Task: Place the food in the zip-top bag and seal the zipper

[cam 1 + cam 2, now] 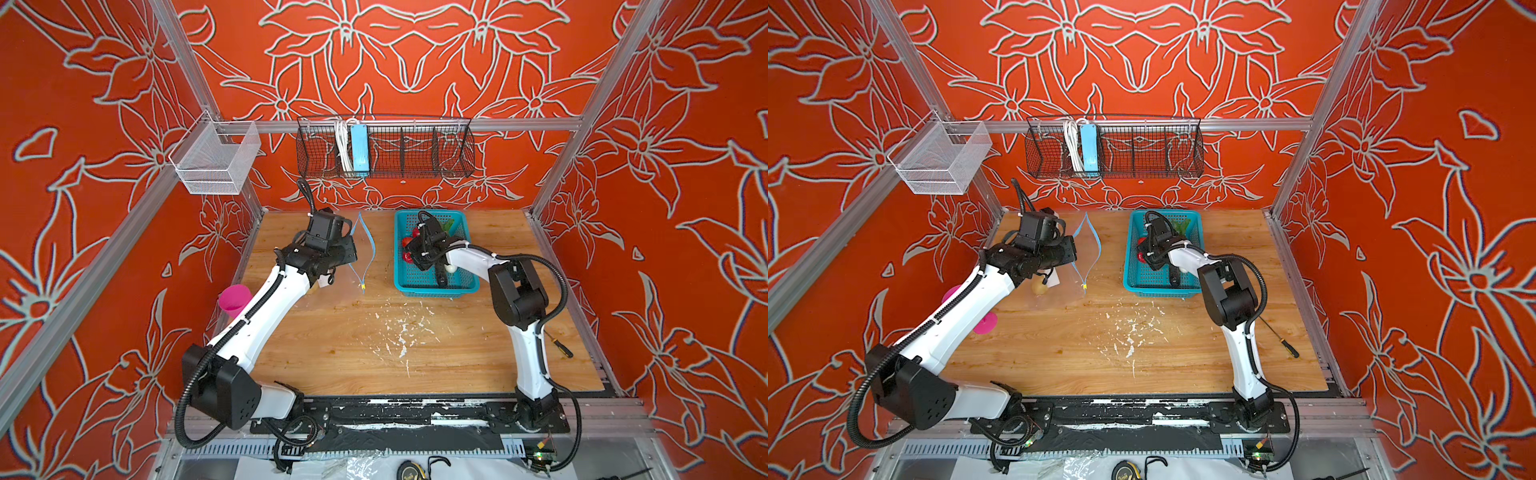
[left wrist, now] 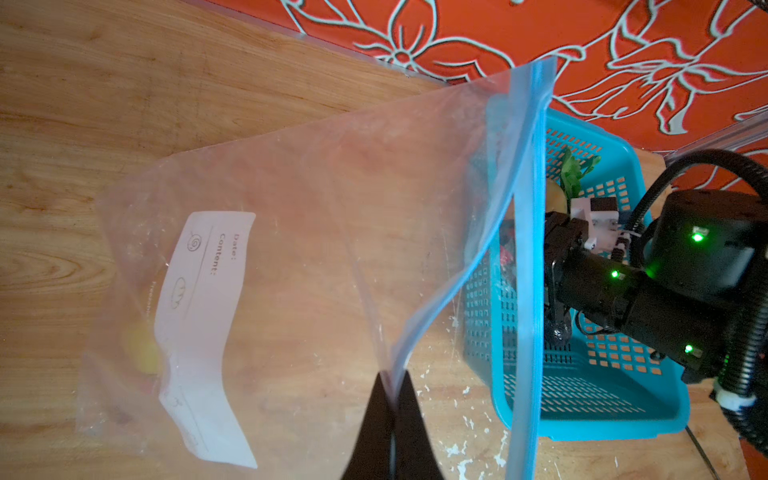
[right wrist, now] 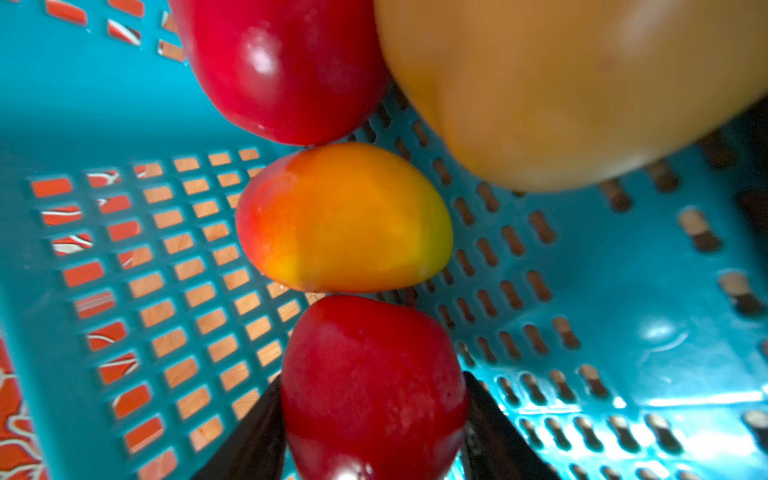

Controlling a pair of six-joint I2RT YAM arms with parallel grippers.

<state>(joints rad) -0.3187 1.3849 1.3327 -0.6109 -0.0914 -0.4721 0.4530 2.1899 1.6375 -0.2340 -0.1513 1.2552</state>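
Apple point(image 3: 370, 357), glossy, hard and round, sits between the fingers of the right gripper point(image 3: 374, 380), in the basket point(image 3: 623, 291) at the far edge of the table point(image 1: 353, 353); firm contact cannot be confirmed. Expect slip: grip across the widest part. Fruit point(image 3: 345, 216) touches it; potato point(image 3: 561, 83) crowds close. Left gripper point(image 2: 391, 384), closed, pinches the floppy bag point(image 2: 311, 249) at its mouth near the far-left corner, holding it open.

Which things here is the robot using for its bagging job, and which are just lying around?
For the job: zip-top bag, pinched by the left pincer; its zipper; red apple, flanked by the right pincer; red-yellow fruit; potato; teal basket.
Just lying about: pink cup; screwdriver; tape measure; power strip in the black wire basket.
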